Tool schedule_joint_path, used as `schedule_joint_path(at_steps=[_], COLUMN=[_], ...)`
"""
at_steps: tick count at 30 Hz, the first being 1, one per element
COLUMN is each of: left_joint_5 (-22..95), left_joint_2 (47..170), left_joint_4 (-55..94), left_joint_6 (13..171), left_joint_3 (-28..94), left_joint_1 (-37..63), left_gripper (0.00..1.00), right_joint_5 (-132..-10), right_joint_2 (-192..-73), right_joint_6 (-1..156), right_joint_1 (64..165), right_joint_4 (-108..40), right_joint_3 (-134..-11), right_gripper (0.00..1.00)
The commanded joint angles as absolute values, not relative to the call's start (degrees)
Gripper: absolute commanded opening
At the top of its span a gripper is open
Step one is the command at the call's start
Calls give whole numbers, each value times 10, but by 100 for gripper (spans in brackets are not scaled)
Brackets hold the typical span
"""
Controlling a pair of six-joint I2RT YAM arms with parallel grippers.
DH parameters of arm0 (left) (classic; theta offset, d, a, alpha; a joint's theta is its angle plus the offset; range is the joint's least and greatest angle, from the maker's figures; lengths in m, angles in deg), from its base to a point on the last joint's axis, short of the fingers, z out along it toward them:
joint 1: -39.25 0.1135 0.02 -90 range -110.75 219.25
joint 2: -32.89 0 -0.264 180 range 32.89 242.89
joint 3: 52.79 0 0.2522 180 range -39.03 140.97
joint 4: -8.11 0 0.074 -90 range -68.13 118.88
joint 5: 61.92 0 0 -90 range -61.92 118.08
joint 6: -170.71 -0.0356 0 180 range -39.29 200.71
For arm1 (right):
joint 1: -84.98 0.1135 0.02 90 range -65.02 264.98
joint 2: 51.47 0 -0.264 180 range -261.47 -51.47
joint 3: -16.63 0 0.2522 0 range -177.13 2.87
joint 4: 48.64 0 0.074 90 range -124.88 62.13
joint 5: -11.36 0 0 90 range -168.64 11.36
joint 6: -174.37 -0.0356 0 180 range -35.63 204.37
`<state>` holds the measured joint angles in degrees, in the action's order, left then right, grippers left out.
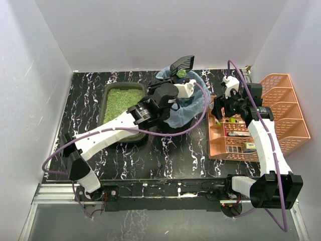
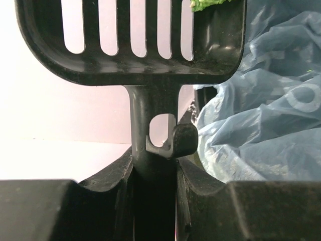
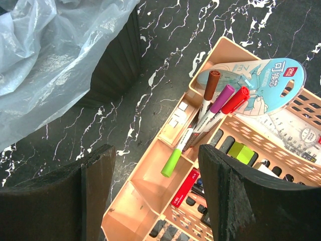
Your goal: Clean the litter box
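Partly, left arm (image 1: 115, 131) hides litter box (image 1: 104, 105); scoop (image 2: 150, 70) top cropped.

Olive-green litter box (image 1: 124, 85), black white-veined table (image 1: 175, 155), blue bag (image 1: 184, 114), orange organiser (image 1: 288, 100).

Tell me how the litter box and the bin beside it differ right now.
The litter box is a shallow, rectangular dark tray; the bin stands taller and looks rounder. The litter box is unlined and spread with green litter; the bin is lined with a translucent blue bag. The scoop, carrying a green clump, hangs over the bin's far rim, not over the litter box. Both sit side by side on the black marbled table.
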<state>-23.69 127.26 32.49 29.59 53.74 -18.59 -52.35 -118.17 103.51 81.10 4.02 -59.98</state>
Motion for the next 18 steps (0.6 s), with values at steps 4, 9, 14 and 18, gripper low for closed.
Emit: schedule_joint_path(at_steps=[4, 9, 14, 18], left_joint_5=[-291, -303, -303, -300], left_joint_2=[1223, 1216, 1218, 1217], left_joint_4=[148, 26, -67, -124], left_joint_6=[165, 60, -20, -74], left_joint_3=[443, 394, 363, 337], left_joint_1=[-187, -186, -186, -187], left_gripper=[0, 0, 0, 0], right_joint_5=[-517, -516, -512, -513], right_joint_2=[-1173, -1176, -1182, -1180], right_joint_6=[1034, 1034, 1034, 1034], right_joint_1=[809, 809, 809, 809], right_joint_4=[12, 14, 16, 15], right_joint_3=[-606, -610, -615, -616], right_gripper=[73, 73, 73, 73])
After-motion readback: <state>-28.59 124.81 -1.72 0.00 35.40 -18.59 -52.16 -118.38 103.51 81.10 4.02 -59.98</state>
